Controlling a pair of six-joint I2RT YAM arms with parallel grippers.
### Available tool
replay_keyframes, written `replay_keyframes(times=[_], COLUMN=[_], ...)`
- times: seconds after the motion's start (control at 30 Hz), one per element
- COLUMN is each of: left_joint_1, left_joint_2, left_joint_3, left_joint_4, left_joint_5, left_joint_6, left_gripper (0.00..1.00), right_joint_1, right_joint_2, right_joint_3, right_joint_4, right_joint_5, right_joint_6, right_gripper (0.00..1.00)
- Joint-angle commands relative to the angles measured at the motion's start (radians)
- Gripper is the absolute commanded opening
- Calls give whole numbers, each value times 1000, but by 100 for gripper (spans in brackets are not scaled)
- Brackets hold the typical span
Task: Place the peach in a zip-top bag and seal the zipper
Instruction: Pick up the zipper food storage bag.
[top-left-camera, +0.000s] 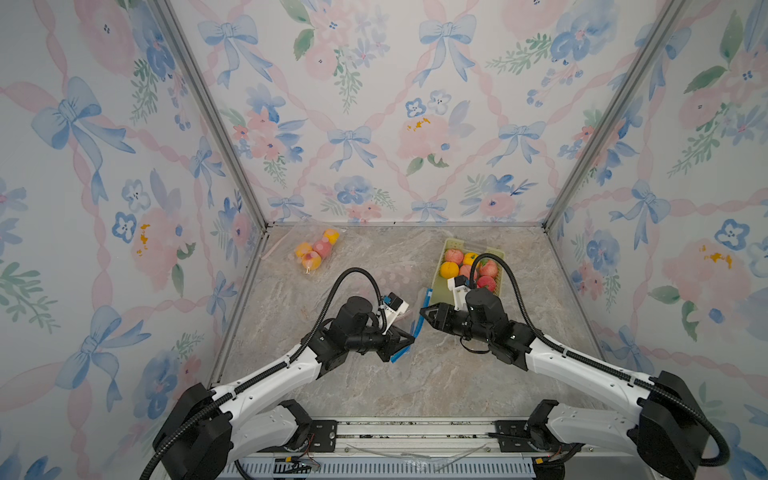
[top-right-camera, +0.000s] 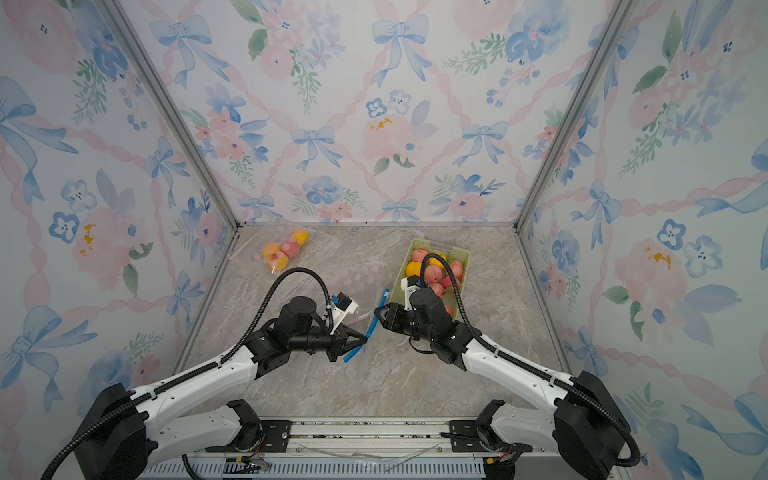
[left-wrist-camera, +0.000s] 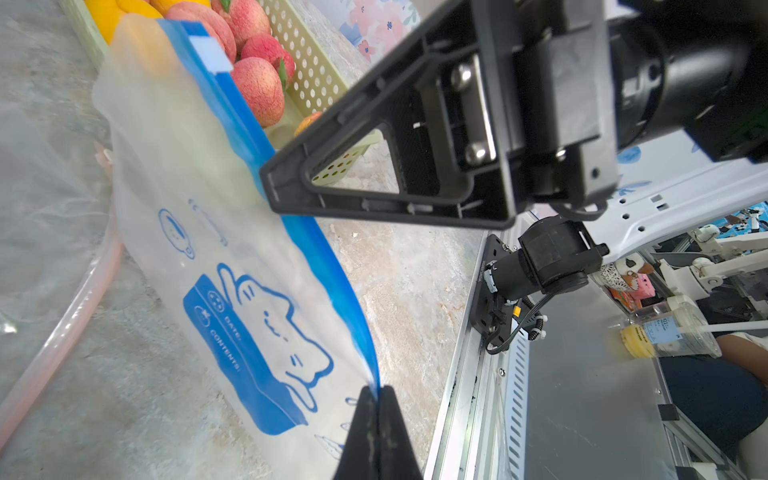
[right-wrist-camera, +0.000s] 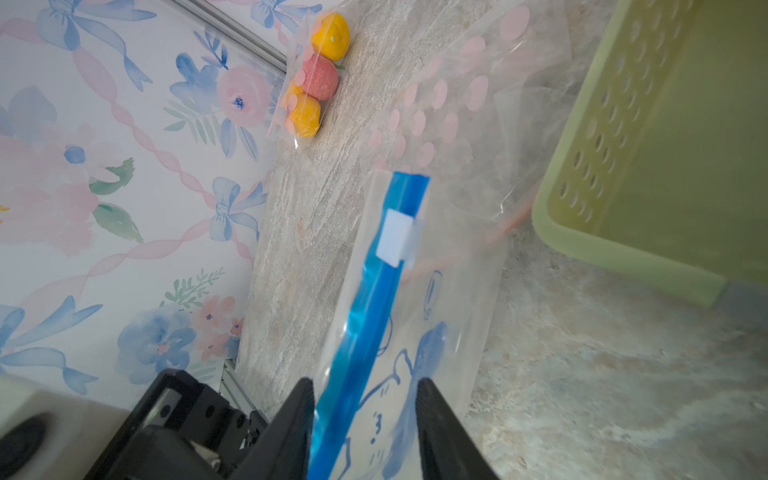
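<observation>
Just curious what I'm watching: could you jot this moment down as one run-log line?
left tool: shut on bag | right tool: open, astride blue zipper strip | peaches: in basket

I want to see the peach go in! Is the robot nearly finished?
Just starting. Done: left gripper, jaws shut, holds the bag up. Now: right gripper, jaws open, straddles its zipper. To do: peaches sit in the basket, none in this bag; sealing comes last.
</observation>
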Motion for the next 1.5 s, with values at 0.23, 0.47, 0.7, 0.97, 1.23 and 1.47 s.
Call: replay_keyframes(times=[0.23,0.47,0.7,0.97,1.23,1.47], left_joint_1=[5,-46,-100,-179,-215,-213], left_joint_2=[3,-44,-96,-10,49,45], left_joint_3=[57,63,39,89,113,104], left_joint_4=[-51,-56,18,-8,-4,-21], left_joint_5=[-60,-297,-431,-477,-506,-531], left_joint_6=[40,62,65,108,102,102], left_gripper=[1,49,48,44,43,21], right_joint_1=[44,119,152,160,160,159], right_joint_2=[4,8,0,-7,-6,-12], right_joint_3=[86,184,210,219,220,217], right_joint_4=[-30,-237,-312,-332,-334,-338], right_joint_5=[19,176,274,293,293,296], right_joint_6=[-16,28,56,51,48,46], right_gripper=[16,7,7,7,7,7])
